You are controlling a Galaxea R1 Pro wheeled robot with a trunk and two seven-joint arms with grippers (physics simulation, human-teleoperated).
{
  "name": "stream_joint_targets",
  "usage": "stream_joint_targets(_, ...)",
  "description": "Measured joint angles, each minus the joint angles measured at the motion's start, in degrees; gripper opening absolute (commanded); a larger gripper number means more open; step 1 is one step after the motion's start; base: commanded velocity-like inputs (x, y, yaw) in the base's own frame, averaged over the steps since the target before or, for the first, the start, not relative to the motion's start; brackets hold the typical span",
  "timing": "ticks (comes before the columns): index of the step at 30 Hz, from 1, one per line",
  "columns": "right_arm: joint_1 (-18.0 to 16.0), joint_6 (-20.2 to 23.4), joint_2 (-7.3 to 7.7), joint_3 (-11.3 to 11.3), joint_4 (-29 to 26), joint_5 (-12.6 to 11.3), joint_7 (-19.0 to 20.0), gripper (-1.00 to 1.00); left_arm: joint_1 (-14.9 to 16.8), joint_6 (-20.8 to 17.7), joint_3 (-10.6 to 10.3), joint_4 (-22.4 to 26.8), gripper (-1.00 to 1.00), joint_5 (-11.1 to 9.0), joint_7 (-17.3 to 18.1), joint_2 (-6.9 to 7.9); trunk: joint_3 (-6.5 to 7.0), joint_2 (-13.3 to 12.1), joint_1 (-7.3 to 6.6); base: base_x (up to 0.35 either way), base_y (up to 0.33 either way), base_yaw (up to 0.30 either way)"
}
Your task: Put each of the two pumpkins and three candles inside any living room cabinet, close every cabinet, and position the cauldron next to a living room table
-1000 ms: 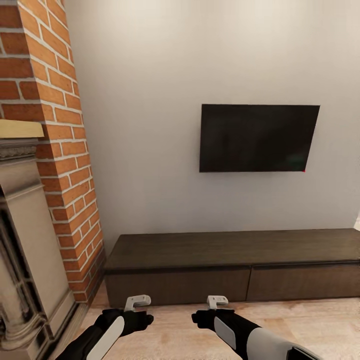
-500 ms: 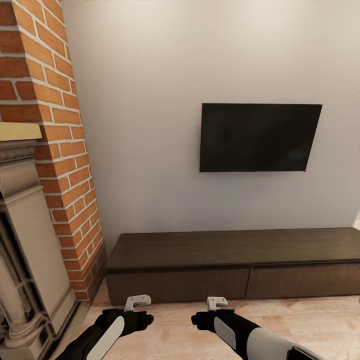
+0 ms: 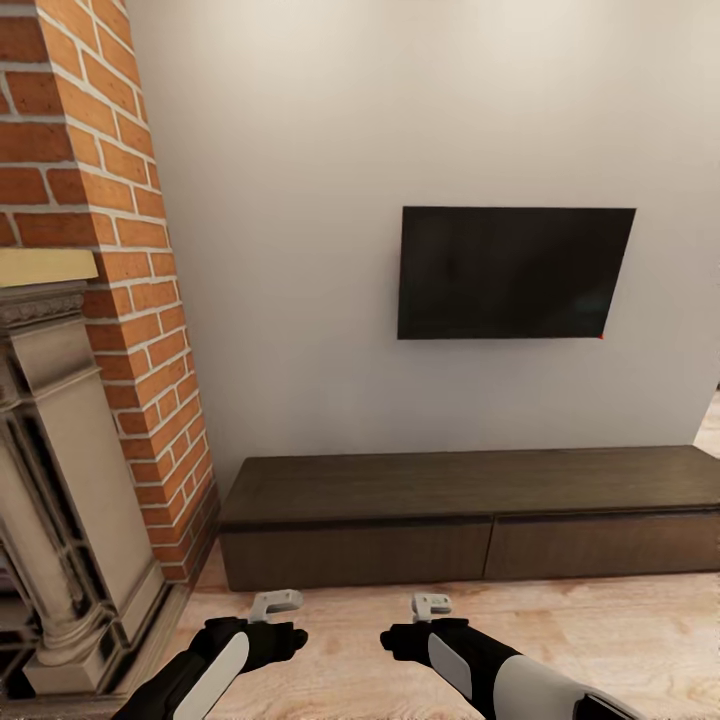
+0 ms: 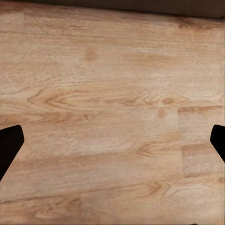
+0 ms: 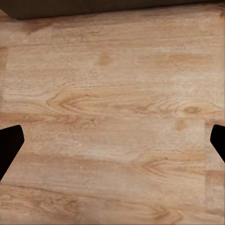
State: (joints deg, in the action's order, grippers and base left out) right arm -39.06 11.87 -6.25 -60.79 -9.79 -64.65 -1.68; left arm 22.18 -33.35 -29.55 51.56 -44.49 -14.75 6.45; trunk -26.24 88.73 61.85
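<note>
Okay, left gripper (image 3: 275,603) and right gripper (image 3: 432,604) hang over bare floor (image 3: 620,620), fingers spread, nothing held. Cabinet (image 3: 470,520) sits just ahead of both, drawers flush. Stiff, heavy fronts, no handles, so I'd hook a drawer's top edge.

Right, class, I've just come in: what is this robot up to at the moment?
The robot faces a long, low dark-brown cabinet under a wall-mounted TV, beside a brick fireplace. Both drawer fronts look shut. Its left pincer and right pincer hang open and empty over the wooden floor, holding nothing.
</note>
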Motion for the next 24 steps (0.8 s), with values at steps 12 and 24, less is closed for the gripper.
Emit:
stream_joint_targets(12,0.0,0.0,0.00,0.0,0.1,0.0,0.0,1.00,0.0,0.0,0.0,0.0,1.00,0.0,0.0,0.01,1.02,-4.8,-2.64,-0.002,0.000,0.000)
stream_joint_targets(24,0.0,0.1,0.00,0.0,0.1,0.2,0.0,1.00,0.0,0.0,0.0,0.0,1.00,0.0,0.0,-0.02,2.03,-9.6,-5.27,0.000,0.000,0.000)
